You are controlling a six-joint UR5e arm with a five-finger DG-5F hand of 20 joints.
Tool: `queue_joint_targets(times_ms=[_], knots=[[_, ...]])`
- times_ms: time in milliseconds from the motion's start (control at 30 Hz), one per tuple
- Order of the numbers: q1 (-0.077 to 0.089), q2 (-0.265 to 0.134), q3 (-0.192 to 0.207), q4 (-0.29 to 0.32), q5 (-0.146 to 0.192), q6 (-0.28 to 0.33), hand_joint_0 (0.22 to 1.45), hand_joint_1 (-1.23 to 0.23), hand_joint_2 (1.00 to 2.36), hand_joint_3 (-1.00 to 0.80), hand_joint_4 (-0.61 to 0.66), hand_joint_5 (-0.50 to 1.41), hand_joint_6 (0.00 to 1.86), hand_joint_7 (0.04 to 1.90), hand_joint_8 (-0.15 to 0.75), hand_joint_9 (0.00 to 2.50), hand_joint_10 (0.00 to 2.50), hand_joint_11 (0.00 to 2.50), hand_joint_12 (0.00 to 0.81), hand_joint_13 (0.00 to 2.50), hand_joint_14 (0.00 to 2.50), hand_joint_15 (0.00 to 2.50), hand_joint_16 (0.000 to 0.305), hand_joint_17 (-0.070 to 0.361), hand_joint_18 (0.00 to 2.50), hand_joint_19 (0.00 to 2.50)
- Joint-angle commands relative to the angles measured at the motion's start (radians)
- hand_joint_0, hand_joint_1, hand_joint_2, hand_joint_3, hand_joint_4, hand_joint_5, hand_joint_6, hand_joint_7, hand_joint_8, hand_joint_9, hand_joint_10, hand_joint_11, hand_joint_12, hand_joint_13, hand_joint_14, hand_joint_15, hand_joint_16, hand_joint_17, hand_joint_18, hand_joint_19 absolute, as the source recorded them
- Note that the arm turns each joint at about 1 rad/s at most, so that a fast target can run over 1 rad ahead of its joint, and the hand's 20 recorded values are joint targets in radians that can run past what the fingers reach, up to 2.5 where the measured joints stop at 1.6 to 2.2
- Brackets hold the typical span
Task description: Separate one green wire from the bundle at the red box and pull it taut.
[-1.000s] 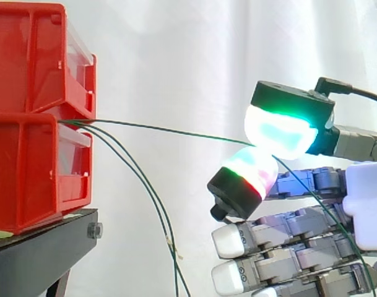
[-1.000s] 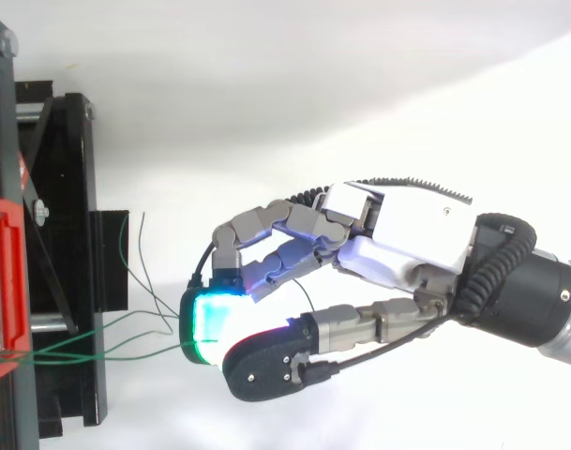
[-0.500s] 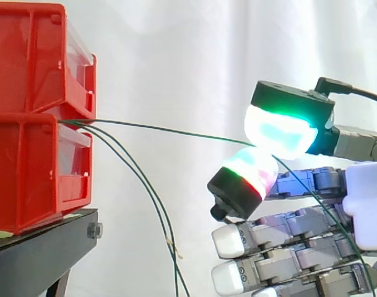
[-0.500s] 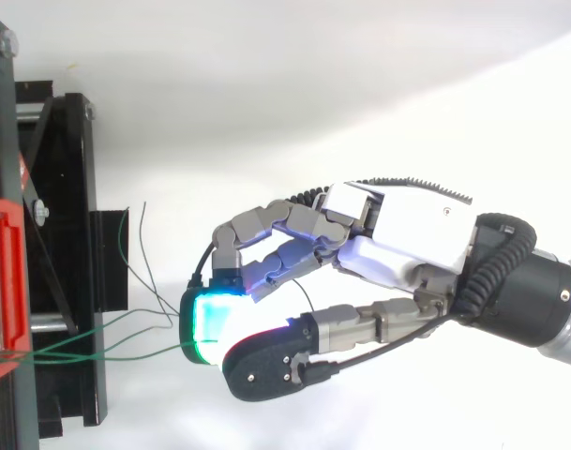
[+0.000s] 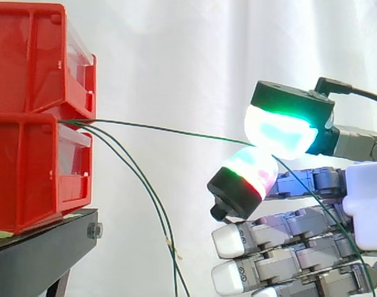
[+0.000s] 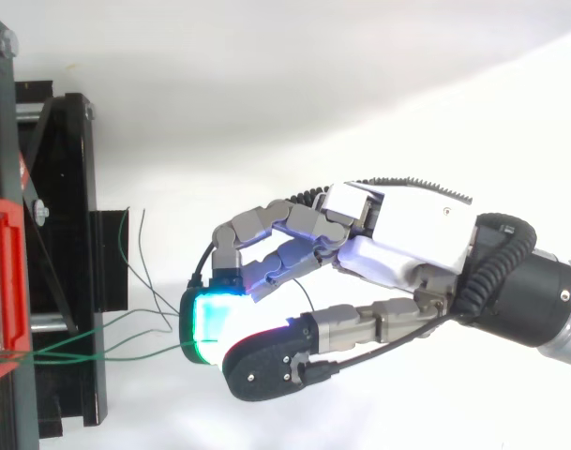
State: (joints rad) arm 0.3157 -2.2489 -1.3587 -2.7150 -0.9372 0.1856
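Hand [image 5: 361, 204]: centre right of the side view, two glowing pads [image 5: 278, 133] pinching one green wire [image 5: 163, 129].
Wire: runs almost straight from the seam between the stacked red boxes [image 5: 33, 154], upper left, to the pinch.
Bundle [image 5: 142, 185]: droops toward lower centre, apart from the held wire.
Change: none over the last second; hand and wire unmoved.
Judgement: separation achieved, wire close to taut, pull likely paused or complete.

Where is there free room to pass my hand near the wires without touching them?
Free: above the taut green wire, before the white curtain, between the red bins and the hand. Narrower: the gap between the loose green wires and the fingers. Crowded: the bins' front, where all wires come out.
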Motion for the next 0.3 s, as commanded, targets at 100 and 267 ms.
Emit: queue_joint_targets(times_ms=[100,267], knots=[[0.000,0.000,0.000,0.000,0.000,0.000,0.62,-0.77,1.03,-0.06,-0.09,-0.16,0.89,1.20,0.310,0.80,0.01,0.46,0.363,0.70,0.01,0.24,0.050,0.111,0.73,0.30],[0.000,0.000,0.000,0.000,0.000,0.000,0.62,-0.78,1.03,-0.06,-0.09,-0.16,0.89,1.20,0.308,0.80,0.01,0.46,0.362,0.69,0.01,0.24,0.050,0.112,0.73,0.30]])
